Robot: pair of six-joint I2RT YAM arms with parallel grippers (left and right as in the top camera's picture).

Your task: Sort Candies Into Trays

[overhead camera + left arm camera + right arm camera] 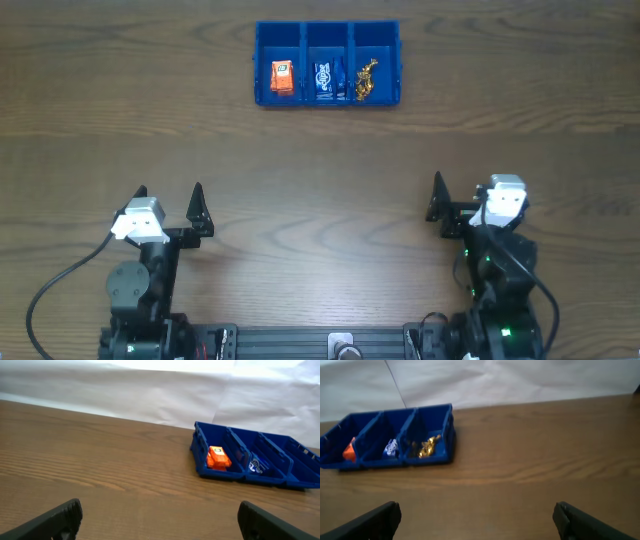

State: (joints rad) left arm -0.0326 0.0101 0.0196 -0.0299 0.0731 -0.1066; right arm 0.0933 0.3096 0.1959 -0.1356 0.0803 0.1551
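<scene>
Tray [225, 474] shows orange candy [218, 457] at left wrist, gold candy [426, 446] at right; left hand [160, 520], right hand [476, 518] gape empty.

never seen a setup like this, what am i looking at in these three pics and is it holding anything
Two robot arms stand at a wooden table. One picture looks straight down from above; the other two come from cameras on each arm's wrist, with that arm's own dark fingers in the foreground. The left gripper and right gripper are open and hold nothing. Farther off sits a blue three-compartment tray: an orange candy in one bin, a blue-wrapped candy in the middle, gold-wrapped candies in the third.
</scene>
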